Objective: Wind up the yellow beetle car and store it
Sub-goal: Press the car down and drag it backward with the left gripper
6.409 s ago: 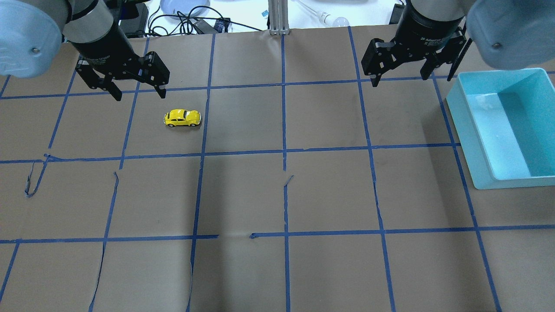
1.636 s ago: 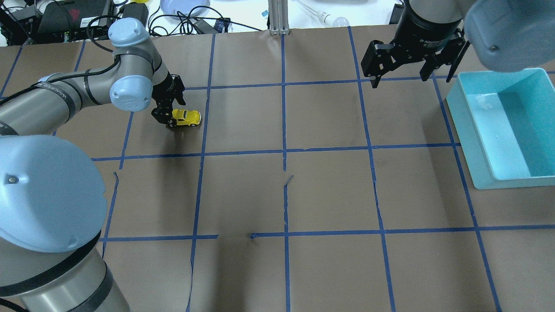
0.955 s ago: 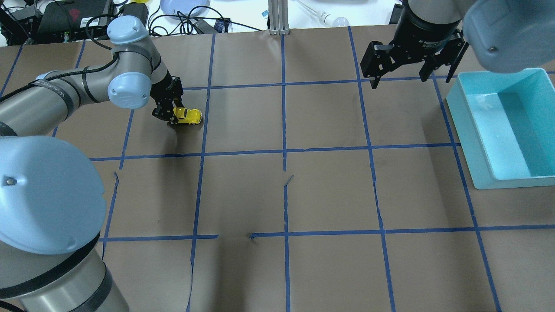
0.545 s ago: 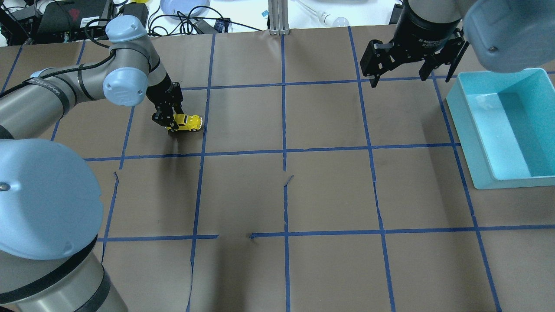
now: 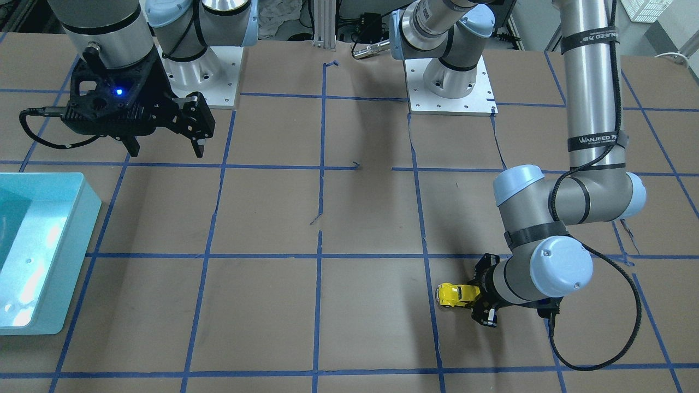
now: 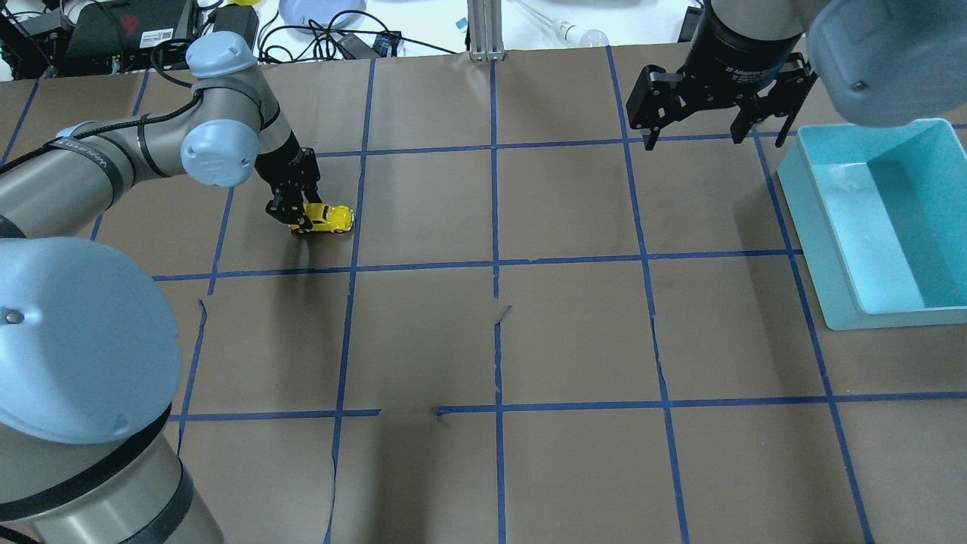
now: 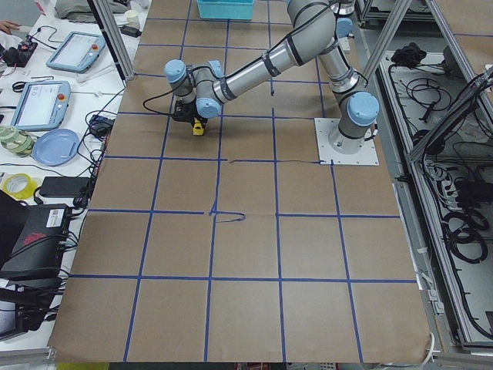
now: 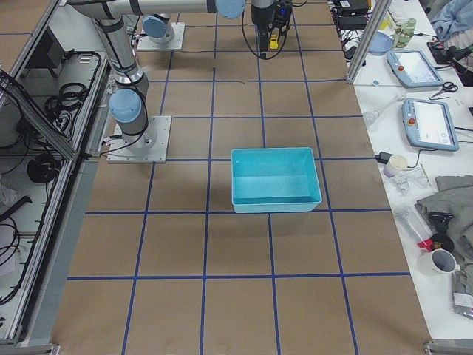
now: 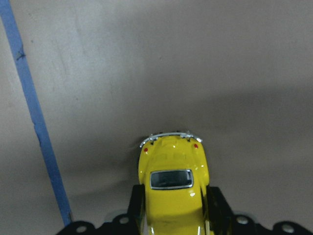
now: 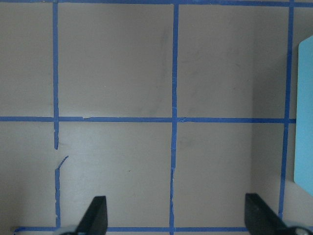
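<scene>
Gripping the glossy yellow beetle toy car (image 6: 332, 219) endwise in the left pincer (image 6: 297, 217), length aimed toward the teal plastic bin (image 6: 810, 242); holding right pincer (image 6: 691, 137) open.

A robotics lab: two industrial arms (image 5: 592, 82) stand bolted on metal base plates (image 5: 480, 103) to a tabletop (image 6: 574, 340) papered brown and gridded with blue tape (image 6: 495, 227). Teach pendants (image 7: 36, 104) and tape rolls (image 7: 17, 185) lie on side benches, with cable bundles (image 7: 462, 223) and aluminium framing (image 6: 483, 30) around.
</scene>
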Tool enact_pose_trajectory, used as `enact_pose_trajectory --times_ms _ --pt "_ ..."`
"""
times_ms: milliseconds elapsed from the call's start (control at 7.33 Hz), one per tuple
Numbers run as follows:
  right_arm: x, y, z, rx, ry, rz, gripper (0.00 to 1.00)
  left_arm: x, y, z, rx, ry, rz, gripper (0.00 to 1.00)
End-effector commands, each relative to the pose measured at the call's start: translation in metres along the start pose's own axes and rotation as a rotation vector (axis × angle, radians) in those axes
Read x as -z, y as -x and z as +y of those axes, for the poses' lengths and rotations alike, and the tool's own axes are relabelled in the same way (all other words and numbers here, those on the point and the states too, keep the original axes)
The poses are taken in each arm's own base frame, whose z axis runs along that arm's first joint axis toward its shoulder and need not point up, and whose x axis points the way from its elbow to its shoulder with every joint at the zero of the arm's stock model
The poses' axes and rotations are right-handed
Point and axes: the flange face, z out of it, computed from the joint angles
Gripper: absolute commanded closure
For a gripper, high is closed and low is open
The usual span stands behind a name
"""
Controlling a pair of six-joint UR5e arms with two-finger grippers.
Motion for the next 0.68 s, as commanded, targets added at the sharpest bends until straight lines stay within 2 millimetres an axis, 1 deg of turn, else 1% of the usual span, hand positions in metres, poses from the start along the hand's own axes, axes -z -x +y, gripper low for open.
enact_pose_trajectory --times_ms 0,136,273,545 --pt "-0.001 0.0 0.0 0.002 0.001 0.001 0.0 -0.002 0.001 -0.007 0.006 0.0 -0.003 1.0" --pt "-0.001 0.0 0.0 0.002 0.001 0.001 0.0 0.001 0.002 -0.02 0.025 0.004 0.004 1.0" --pt "-0.001 0.0 0.0 0.0 0.001 0.003 0.0 0.001 0.004 -0.028 0.033 0.006 0.002 1.0" --pt "-0.002 0.0 0.0 0.002 0.002 0.002 0.0 0.003 0.004 -0.035 0.033 0.006 0.006 1.0"
